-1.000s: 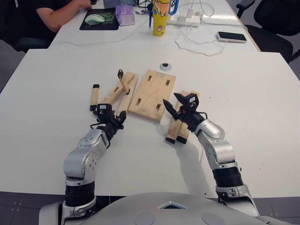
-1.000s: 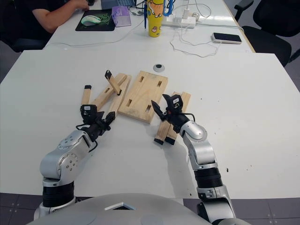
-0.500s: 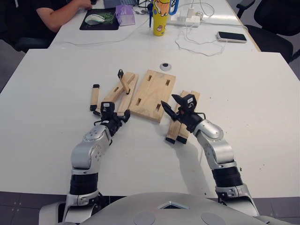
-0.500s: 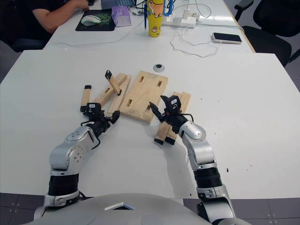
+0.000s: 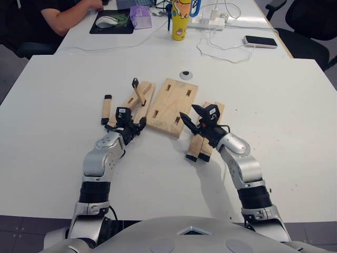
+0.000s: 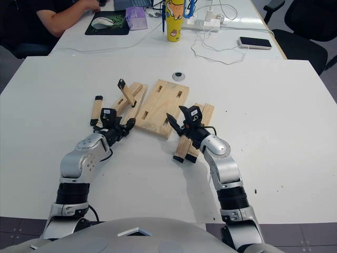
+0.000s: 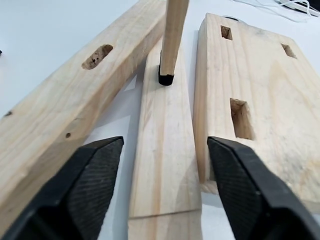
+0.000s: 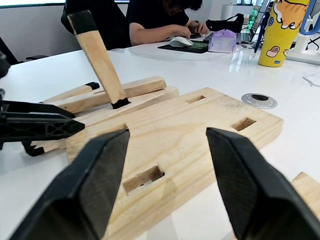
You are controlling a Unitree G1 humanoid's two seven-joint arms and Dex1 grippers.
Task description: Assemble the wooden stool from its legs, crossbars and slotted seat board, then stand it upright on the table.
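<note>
Most of the stool parts are seen lying loose on the white desk (image 5: 274,105), with one short crossbar already joined to a plank. At left of centre a short crossbar (image 5: 106,109) is laid flat. Beside it two long planks (image 5: 128,105) are spread, with a slanted crossbar fitted into one of them. The left gripper (image 5: 130,124) is held at the planks' near ends, its jaws spread wide to either side of one plank without touching it. In the middle the slotted seat board (image 5: 171,105) is laid flat. The right gripper (image 5: 188,113) is poised at its near right corner, jaws parted and empty. Just right of it, paired legs (image 5: 202,139) lie side by side. The wood is judged stiff, light and dry. A plank is best gripped across its narrow width near mid-length, and the wide board by its edge.
</note>
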